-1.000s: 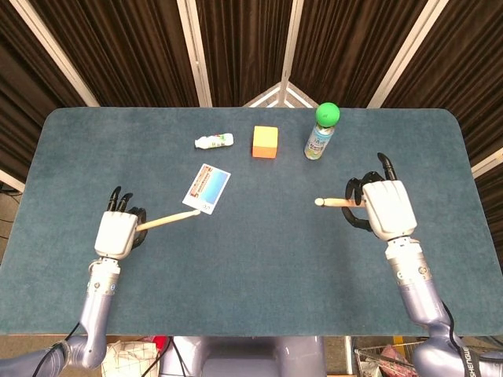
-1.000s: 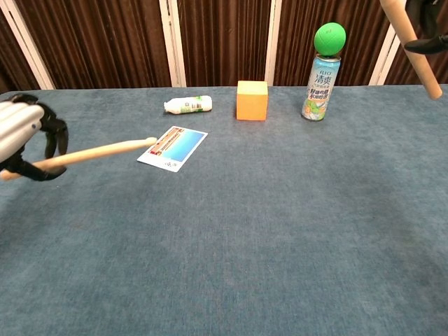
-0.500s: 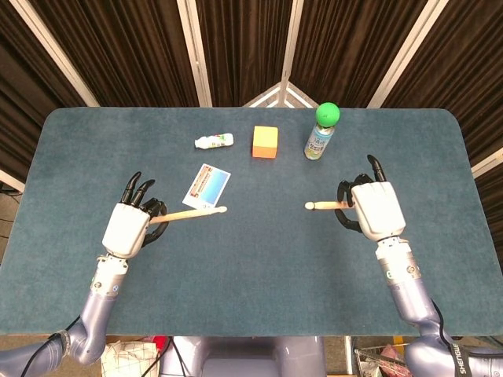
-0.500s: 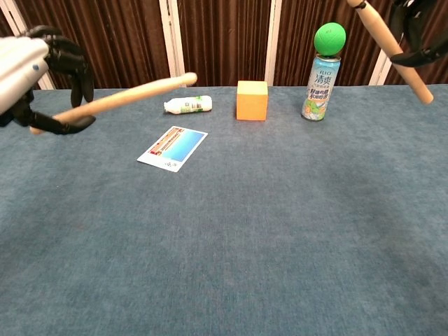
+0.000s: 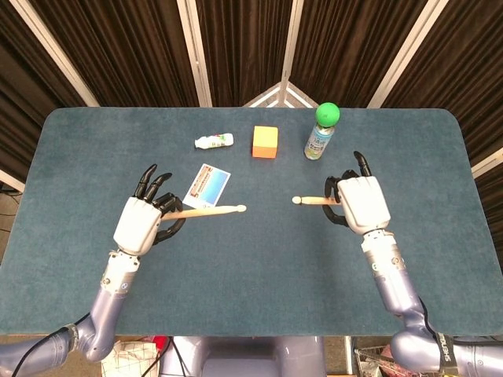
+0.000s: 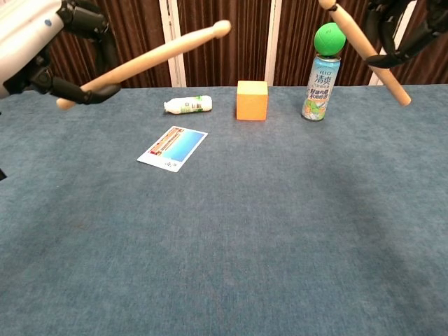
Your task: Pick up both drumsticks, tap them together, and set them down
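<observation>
My left hand (image 5: 144,222) (image 6: 42,49) grips a wooden drumstick (image 5: 214,210) (image 6: 157,54) by its butt, well above the table, tip pointing right toward the middle. My right hand (image 5: 358,202) (image 6: 399,28) holds the second drumstick (image 5: 313,199) (image 6: 364,50), its tip pointing left. The two tips face each other with a gap between them, not touching. In the chest view both sticks slant upward toward the centre.
On the blue table (image 5: 259,267): a small white bottle (image 5: 214,141), an orange cube (image 5: 266,142), a can with a green ball on top (image 5: 321,132), and a blue-and-white card (image 5: 206,184) beneath the left stick.
The left hand has risen and both hands have moved inward toward the table's centre. The drumstick tips have come closer together, and the left stick now tilts up more steeply.
</observation>
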You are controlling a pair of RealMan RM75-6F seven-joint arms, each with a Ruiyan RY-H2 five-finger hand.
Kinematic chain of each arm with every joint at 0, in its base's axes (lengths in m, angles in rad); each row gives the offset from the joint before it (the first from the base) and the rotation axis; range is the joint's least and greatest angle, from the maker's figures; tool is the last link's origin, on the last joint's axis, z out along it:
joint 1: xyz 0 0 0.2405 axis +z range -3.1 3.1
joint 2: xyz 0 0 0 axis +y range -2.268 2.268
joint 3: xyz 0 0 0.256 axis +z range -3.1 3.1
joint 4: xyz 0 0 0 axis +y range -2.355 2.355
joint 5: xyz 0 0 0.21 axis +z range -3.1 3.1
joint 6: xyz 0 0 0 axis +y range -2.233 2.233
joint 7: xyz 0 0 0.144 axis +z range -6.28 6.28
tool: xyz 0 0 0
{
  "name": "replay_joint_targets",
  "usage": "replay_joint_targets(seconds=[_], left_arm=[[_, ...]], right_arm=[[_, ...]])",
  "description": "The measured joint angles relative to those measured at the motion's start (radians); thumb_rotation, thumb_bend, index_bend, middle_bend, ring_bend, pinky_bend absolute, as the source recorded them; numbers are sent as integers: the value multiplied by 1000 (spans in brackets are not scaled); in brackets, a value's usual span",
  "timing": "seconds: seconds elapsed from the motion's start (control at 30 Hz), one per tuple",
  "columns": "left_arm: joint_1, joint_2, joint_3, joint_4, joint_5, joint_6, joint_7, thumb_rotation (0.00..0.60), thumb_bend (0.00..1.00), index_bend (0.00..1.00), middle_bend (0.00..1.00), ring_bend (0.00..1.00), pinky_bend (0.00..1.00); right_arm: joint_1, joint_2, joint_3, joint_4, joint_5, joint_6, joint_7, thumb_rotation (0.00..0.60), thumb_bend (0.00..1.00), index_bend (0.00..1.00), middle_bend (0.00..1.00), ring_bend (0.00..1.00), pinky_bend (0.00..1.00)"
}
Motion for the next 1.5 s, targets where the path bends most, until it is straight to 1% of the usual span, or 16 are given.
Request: replay_joint_targets(seconds=[0.17, 0.3, 0.4, 0.5, 0.67, 0.93, 1.17, 1.5], left_arm=[[-13, -20, -3, 11, 17, 1, -26, 600, 443, 655, 632, 176, 0], [-18, -39, 10, 35, 43, 7, -44, 600, 443, 655, 632, 176, 0], [-23, -55, 20, 59, 61, 13, -67, 600, 443, 655, 633, 176, 0], [-26, -77, 27, 92, 76, 24, -94, 600, 443, 656, 634, 176, 0], [-28, -132, 25, 149, 82, 49, -137, 600, 443, 656, 634, 176, 0], [-41, -218, 2, 223, 76, 78, -158, 600, 442, 656, 634, 176, 0], [-59, -251, -12, 233, 79, 84, -139, 600, 441, 655, 634, 176, 0], [-76, -294, -10, 227, 90, 84, -110, 600, 440, 654, 635, 176, 0]], right_arm=[[47, -13, 40, -3, 124, -25, -25, 600, 409, 661, 649, 414, 0], [108, -27, 78, -8, 263, -29, -82, 600, 409, 661, 649, 414, 0], [155, -41, 101, -21, 345, -9, -131, 600, 409, 660, 649, 414, 0], [177, -53, 115, -52, 380, 16, -145, 600, 410, 661, 649, 414, 0], [187, -62, 110, -108, 373, 54, -146, 600, 409, 661, 649, 414, 0], [199, -81, 72, -201, 319, 142, -193, 600, 425, 661, 649, 415, 0], [217, -110, 42, -258, 290, 202, -249, 600, 426, 661, 650, 415, 0], [245, -157, 25, -275, 295, 250, -300, 600, 426, 660, 651, 416, 0]])
